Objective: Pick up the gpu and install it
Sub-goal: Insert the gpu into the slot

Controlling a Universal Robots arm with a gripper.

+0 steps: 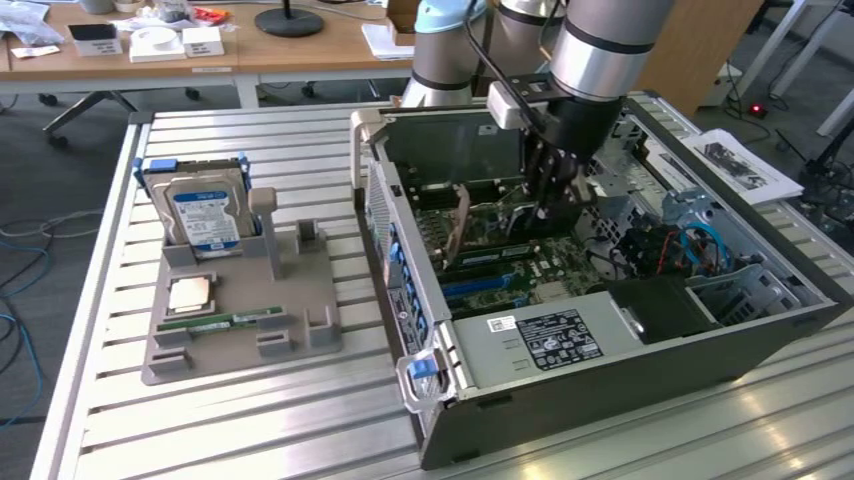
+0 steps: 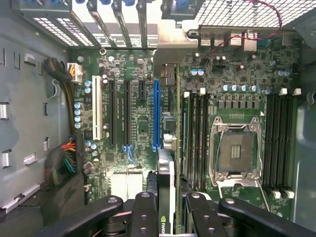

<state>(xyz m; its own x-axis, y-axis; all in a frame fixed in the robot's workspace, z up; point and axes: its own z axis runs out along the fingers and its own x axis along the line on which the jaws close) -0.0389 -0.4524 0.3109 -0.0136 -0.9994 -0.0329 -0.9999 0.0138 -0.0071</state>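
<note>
- gripper [image 2: 168, 217] is pinching the gpu [image 2: 166, 180] edge-on, with fingers [image 2: 144, 212] pressing on both faces.
- gpu is standing inside the open case [image 1: 627, 375], running along the blue slot [image 2: 156, 116]. Can't tell if it's seated.
- Memory slots [image 2: 195, 133] are crowding its other edge, while the black slots [image 2: 118, 113] are sitting clear.

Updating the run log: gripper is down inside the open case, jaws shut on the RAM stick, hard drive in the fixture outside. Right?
One error: the gripper has its jaws shut on the gpu, not the RAM stick, as the wrist view shows. A RAM stick lies on the fixture outside the case, near the hard drive. The rest holds.
</note>
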